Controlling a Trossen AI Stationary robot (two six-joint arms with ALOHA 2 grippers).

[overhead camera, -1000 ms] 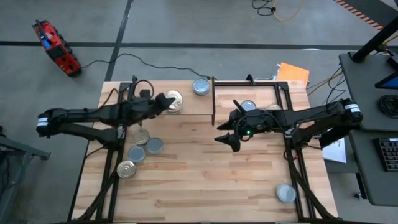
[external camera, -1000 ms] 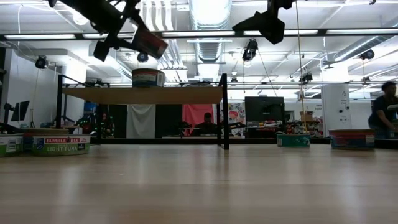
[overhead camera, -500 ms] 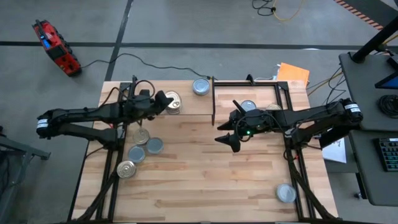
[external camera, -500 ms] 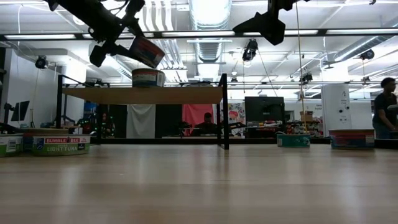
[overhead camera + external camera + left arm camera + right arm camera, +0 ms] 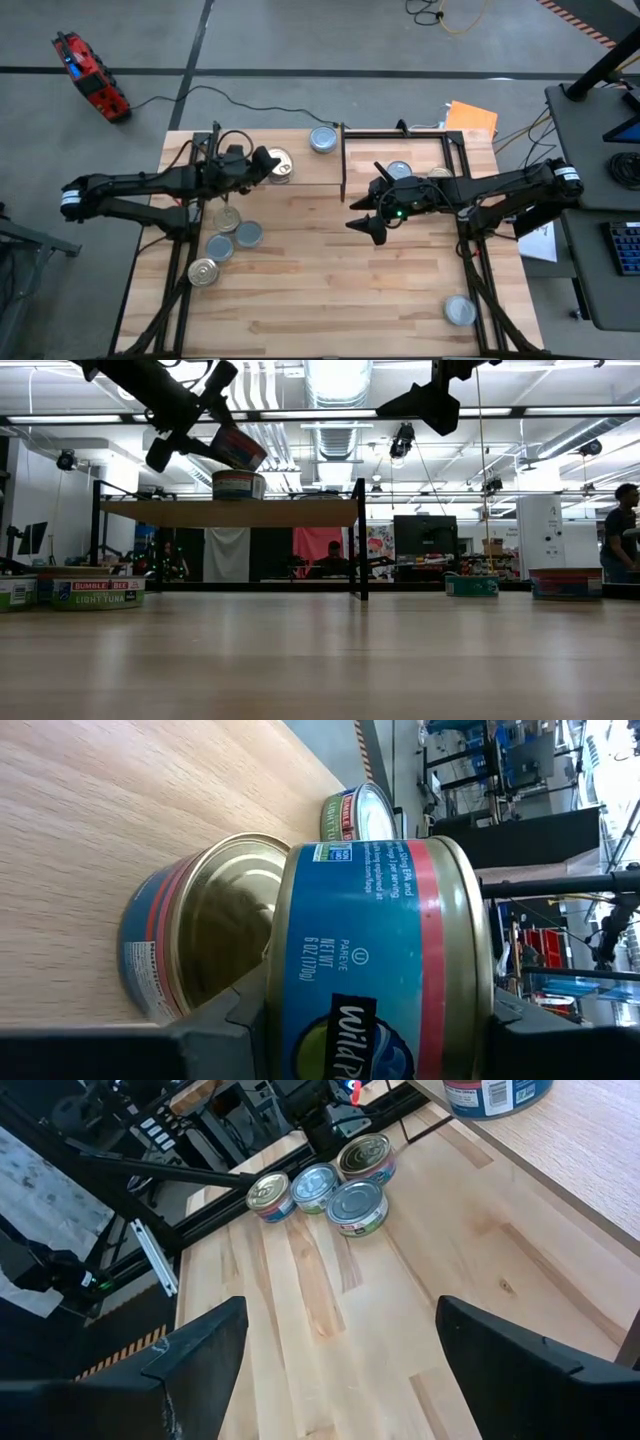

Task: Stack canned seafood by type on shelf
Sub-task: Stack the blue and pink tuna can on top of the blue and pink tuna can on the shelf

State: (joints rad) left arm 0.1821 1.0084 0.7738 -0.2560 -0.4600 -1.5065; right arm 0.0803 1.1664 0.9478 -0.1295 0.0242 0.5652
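Golden-lidded tin (image 5: 375, 970) clamped in left gripper (image 5: 262, 163) above shelf (image 5: 310, 168), upper left | next: seat on matching tin (image 5: 205, 935) | right gripper (image 5: 368, 215) open, mid-frame

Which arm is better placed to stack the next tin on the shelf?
Left. Its pincer already holds a blue tin, tilted just above the gold-lidded tin on the shelf. The right pincer hangs open and empty over the tabletop, beside the shelf.
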